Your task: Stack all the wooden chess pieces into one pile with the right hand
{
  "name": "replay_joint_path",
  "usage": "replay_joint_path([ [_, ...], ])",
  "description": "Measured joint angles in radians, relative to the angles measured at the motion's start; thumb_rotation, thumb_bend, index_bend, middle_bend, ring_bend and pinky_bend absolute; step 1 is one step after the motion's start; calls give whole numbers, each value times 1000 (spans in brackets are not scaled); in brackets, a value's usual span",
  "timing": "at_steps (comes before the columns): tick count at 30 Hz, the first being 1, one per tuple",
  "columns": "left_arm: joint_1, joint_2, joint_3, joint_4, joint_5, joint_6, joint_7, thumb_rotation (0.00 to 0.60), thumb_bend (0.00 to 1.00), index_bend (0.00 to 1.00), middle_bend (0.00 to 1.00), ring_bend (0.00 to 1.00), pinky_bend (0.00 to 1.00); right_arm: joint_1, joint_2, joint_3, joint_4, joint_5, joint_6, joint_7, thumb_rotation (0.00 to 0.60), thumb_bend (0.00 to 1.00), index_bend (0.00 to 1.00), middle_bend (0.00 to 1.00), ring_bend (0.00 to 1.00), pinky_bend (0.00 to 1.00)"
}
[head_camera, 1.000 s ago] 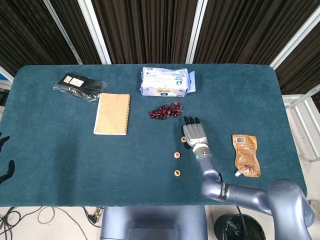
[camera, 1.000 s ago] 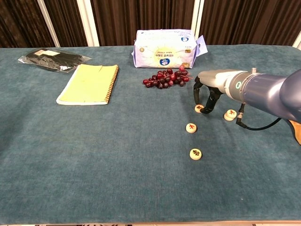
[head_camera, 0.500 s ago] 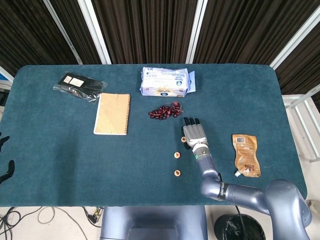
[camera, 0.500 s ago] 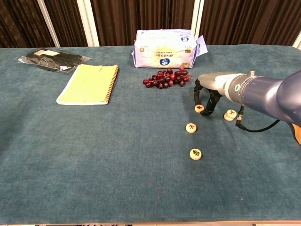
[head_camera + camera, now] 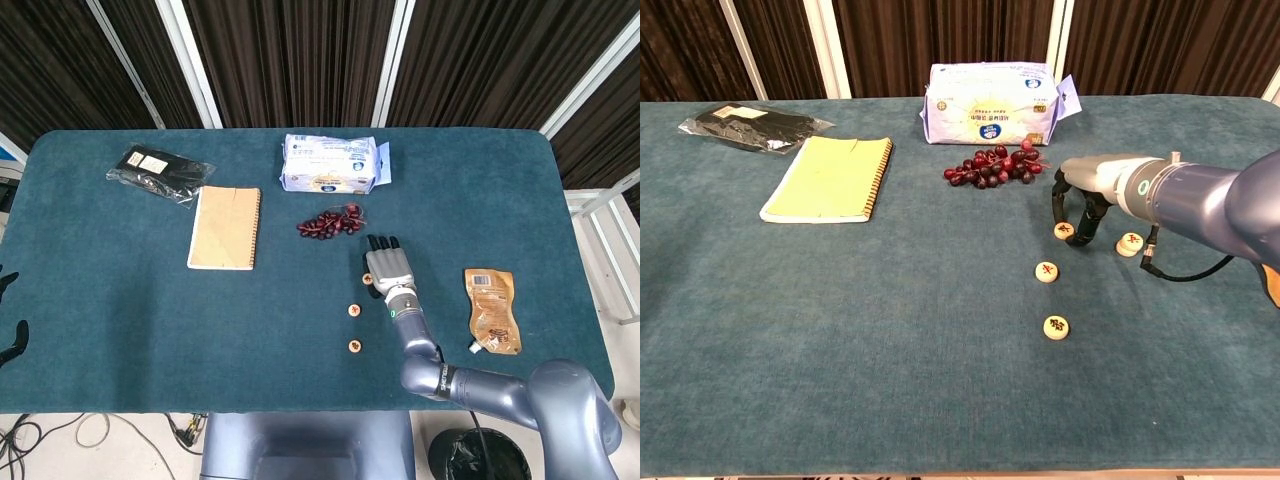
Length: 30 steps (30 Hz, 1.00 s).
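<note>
Five round wooden chess pieces lie on the teal table point(image 5: 840, 330). In the chest view one piece point(image 5: 1064, 231) sits between the down-curved fingers of my right hand point(image 5: 1087, 192), which straddle it closely; I cannot tell whether they pinch it. A stack of two pieces lies just right of the hand, another piece point(image 5: 1045, 271) in front of it, and one nearest the front edge. From the head view, the right hand point(image 5: 388, 268) covers little of the straddled piece. Only dark fingertips of my left hand point(image 5: 12, 338) show at the far left edge, apart and holding nothing.
A bunch of dark red grapes point(image 5: 992, 166) lies just behind the right hand, with a tissue pack point(image 5: 990, 103) behind it. A spiral notebook point(image 5: 830, 178) and a black packet point(image 5: 745, 125) lie at the left. A brown pouch point(image 5: 492, 310) lies right of the arm.
The right hand has barely shifted, its fingers staying around the same piece. No chess piece has moved.
</note>
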State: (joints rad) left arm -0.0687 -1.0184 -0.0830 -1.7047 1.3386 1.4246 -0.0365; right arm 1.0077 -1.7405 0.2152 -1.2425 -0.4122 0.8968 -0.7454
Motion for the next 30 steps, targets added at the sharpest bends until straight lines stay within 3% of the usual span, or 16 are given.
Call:
replay_joint_path([
  [17,0,3,-1,2,-3,-2,-4,600,488,127,0,0,0,0,6,7,-8,-15,4,7,600,410,540,0,0,0],
  [30,0,0,0,0,4,2,-1,600,487,127,0,0,0,-43,191,6,-266,-58,92,10,600,410,540,0,0,0],
])
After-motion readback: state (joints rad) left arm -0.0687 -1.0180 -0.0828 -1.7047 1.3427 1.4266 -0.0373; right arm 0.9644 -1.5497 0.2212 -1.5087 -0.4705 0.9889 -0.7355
